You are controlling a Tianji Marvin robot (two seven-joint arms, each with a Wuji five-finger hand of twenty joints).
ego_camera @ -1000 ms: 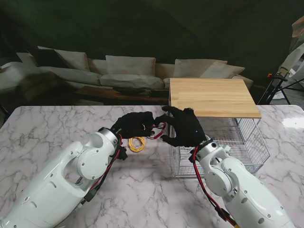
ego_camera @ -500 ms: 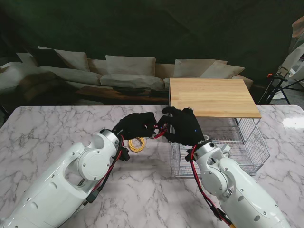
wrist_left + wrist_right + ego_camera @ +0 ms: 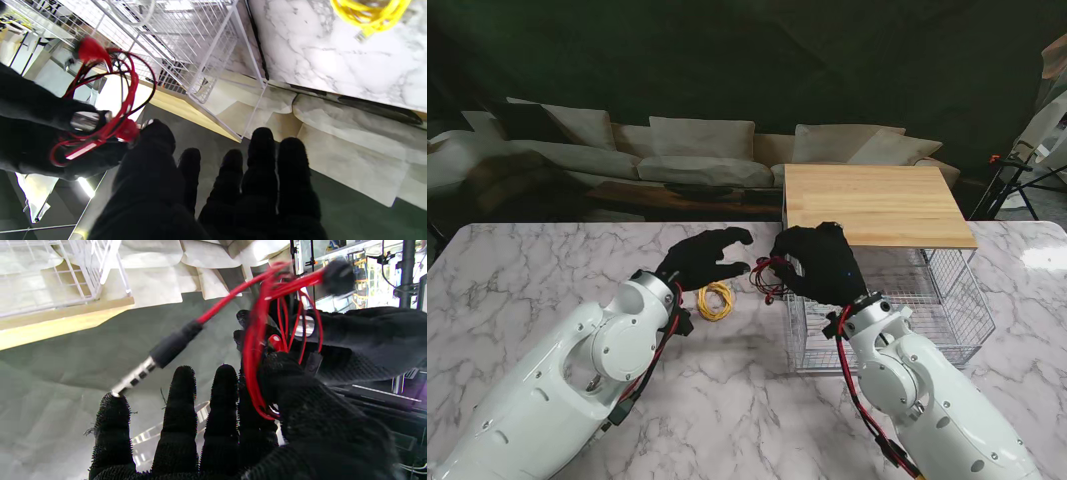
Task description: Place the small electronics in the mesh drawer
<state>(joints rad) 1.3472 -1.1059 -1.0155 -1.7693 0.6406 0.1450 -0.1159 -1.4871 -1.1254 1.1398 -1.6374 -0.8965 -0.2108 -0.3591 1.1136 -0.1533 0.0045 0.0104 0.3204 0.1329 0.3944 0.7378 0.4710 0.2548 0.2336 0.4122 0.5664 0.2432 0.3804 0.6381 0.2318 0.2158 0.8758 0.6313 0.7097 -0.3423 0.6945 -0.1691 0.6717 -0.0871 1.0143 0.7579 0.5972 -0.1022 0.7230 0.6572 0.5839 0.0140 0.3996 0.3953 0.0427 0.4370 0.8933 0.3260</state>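
- Two hands up off the table, close together: right hand (image 3: pixel 819 262) pinches the red earphone cable (image 3: pixel 766 278) between thumb and finger; left hand (image 3: pixel 703 258) is released, fingers spread, holding nothing.
- Cable bundle hangs loose just left of the mesh drawer (image 3: pixel 947 300), not over it; jack plug (image 3: pixel 160 355) sticks out free.
- Yellow cable (image 3: pixel 715 300) lies on the marble table (image 3: pixel 527 270), near the left hand.
- Risk: dangling loops or plug likely snag the drawer's near-left wire rim on the way in; thin pinch could slip.
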